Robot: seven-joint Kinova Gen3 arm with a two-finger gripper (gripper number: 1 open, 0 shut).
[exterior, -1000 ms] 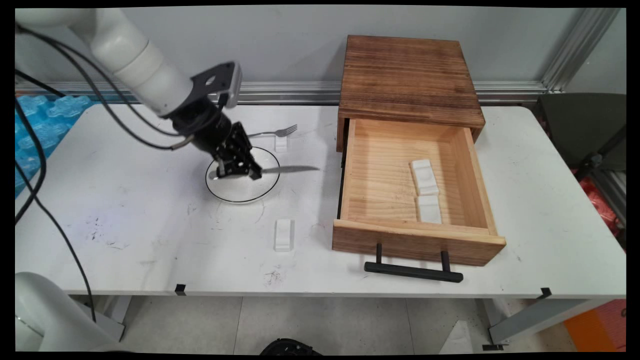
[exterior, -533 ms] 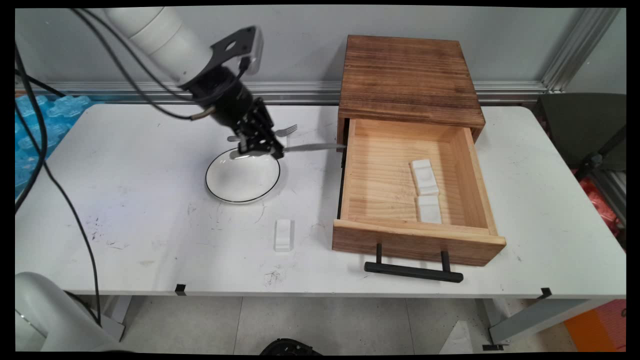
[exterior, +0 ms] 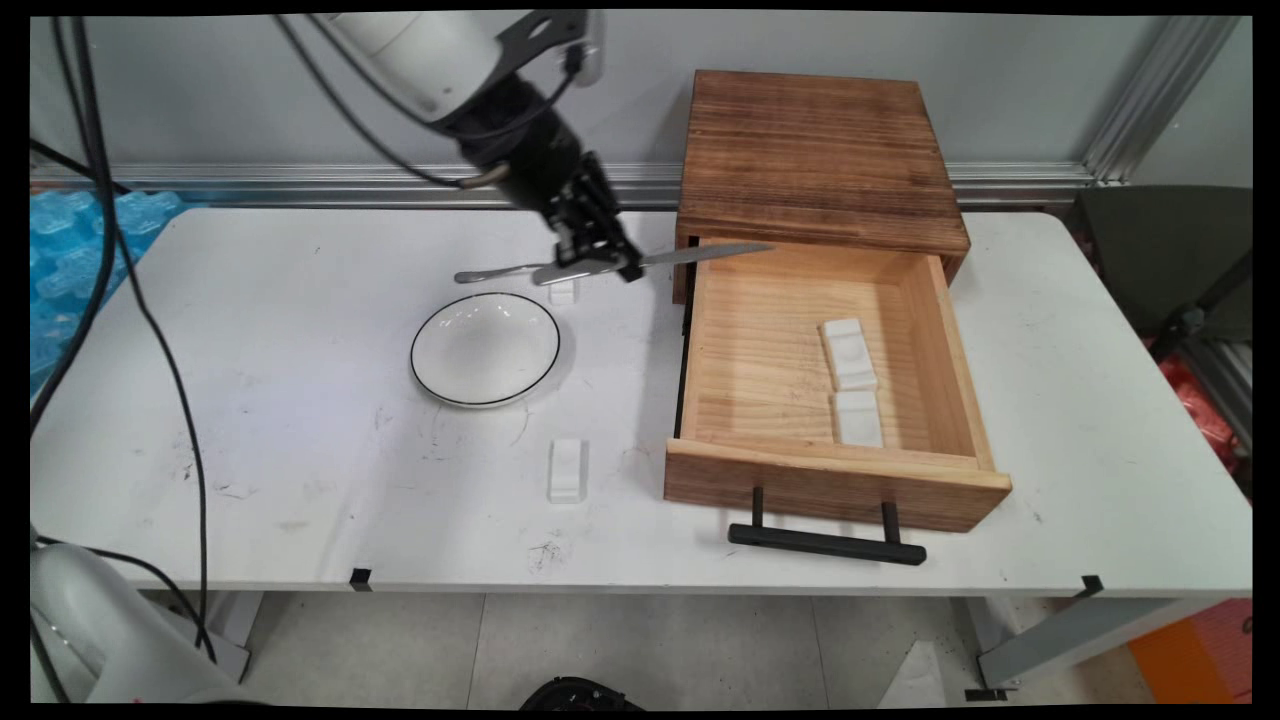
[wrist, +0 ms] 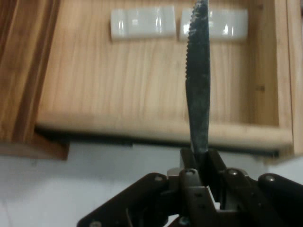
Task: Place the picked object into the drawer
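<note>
On the white surface [exterior: 300,470], right of centre: one dark-topped wooden cabinet [exterior: 815,150] standing against the back wall, with its light wooden drawer [exterior: 760,350] pulled fully out toward the near edge, a black bar handle [exterior: 825,543] on its front. Inside the drawer, toward its right side: two white rectangular rests [exterior: 851,380] lying end to end, seen in the hand view as two white blocks [wrist: 142,22] along the drawer's far part. Left of the drawer, apart from it: one round white plate with a thin black rim [exterior: 485,348], nothing on it. Above the table's far side, between plate and cabinet: one black two-finger hand [exterior: 590,262], raised off the surface, closed on the handle of one silver table knife with a serrated blade [exterior: 700,255]; the knife lies roughly level, its blade [wrist: 198,85] reaching over the drawer's left wall at the back corner, the tip above the drawer's interior. Behind the plate: one silver fork [exterior: 495,272], partly hidden by the hand, resting on one small white rest [exterior: 562,293]. Near the front, left of the drawer's corner: one further white rectangular rest [exterior: 567,470], lying alone.
</note>
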